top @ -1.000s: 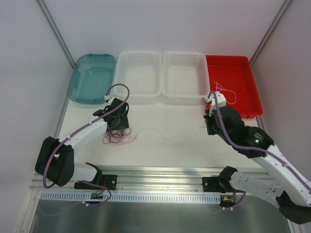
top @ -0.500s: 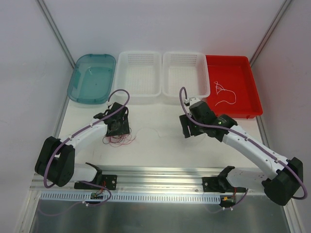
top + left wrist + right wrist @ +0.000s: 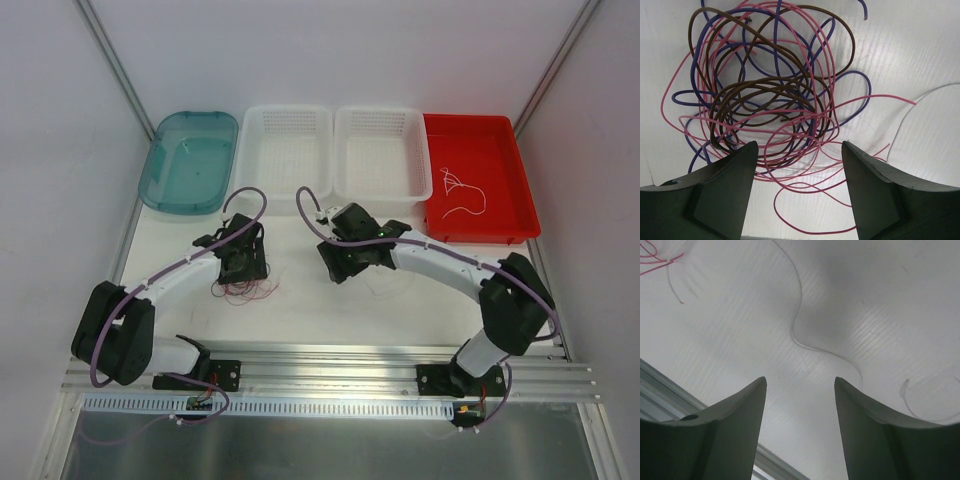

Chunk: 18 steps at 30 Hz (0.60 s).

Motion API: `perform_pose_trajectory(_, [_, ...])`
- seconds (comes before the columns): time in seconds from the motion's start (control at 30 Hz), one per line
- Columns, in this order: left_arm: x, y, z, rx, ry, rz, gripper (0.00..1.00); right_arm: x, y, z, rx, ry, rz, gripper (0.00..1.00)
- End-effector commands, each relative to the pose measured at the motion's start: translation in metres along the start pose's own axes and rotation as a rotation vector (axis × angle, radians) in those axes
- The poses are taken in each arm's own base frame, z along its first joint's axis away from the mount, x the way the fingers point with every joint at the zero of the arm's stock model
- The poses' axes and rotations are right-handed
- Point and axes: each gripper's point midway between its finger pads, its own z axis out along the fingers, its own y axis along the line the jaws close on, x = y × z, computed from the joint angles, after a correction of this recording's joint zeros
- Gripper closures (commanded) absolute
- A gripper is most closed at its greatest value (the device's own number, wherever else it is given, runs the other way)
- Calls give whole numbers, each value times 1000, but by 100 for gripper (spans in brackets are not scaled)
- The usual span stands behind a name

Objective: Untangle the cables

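Note:
A tangle of cables [image 3: 770, 100], pink, brown and purple, lies on the white table; in the top view this tangle [image 3: 246, 290] sits left of centre. My left gripper [image 3: 799, 147] hovers open at its near edge, pink loops lying between the fingers without being pinched; it also shows in the top view [image 3: 243, 268]. My right gripper [image 3: 800, 381] is open and holds nothing, low over the mid-table [image 3: 335, 270]. A thin white cable [image 3: 797, 335] curls on the table just ahead of it. Another white cable [image 3: 462, 200] rests in the red tray [image 3: 520, 190].
Along the back stand a teal tray [image 3: 190, 160] and two white baskets [image 3: 283, 111] [image 3: 383, 112], left of the red tray. An aluminium rail [image 3: 330, 365] runs along the table's near edge. Pink cable ends [image 3: 655, 260] show at the right wrist view's top left.
My right arm has swung left from the red tray's edge to the middle of the table, and its jaws have opened. The left arm has hardly moved.

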Motion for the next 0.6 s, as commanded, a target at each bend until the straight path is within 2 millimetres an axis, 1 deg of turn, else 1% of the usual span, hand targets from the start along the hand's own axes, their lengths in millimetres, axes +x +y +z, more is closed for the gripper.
perform_pose_trajectory(0.0, [1,1,-4,18,-8,-21,32,-27,18,12,-42,-46,-40,40])
perform_pose_trajectory(0.03, [1,0,-4,24,-9,-23,32,-22,20,22,-40,-18,-41,41])
perform_pose_trajectory(0.07, [1,-1,-5,29,-8,-23,32,-24,21,27,-37,-12,-43,41])
perform_pose_trajectory(0.13, [2,-1,-5,32,-10,-28,32,-20,25,36,-30,12,-40,45])
perform_pose_trajectory(0.17, [2,-1,-5,32,-10,-30,32,-16,27,44,-18,34,-42,46])
perform_pose_trajectory(0.3, [2,0,-7,36,-17,-33,32,-6,29,61,7,81,-37,50])
perform_pose_trajectory(0.33, [3,0,-7,36,-17,-33,32,-6,26,64,36,82,-34,50])
perform_pose_trajectory(0.37, [3,0,-7,36,-17,-33,32,0,25,70,44,102,-37,50])
perform_pose_trajectory(0.57, [3,-1,-8,43,-19,-36,32,10,15,84,104,138,-43,56])
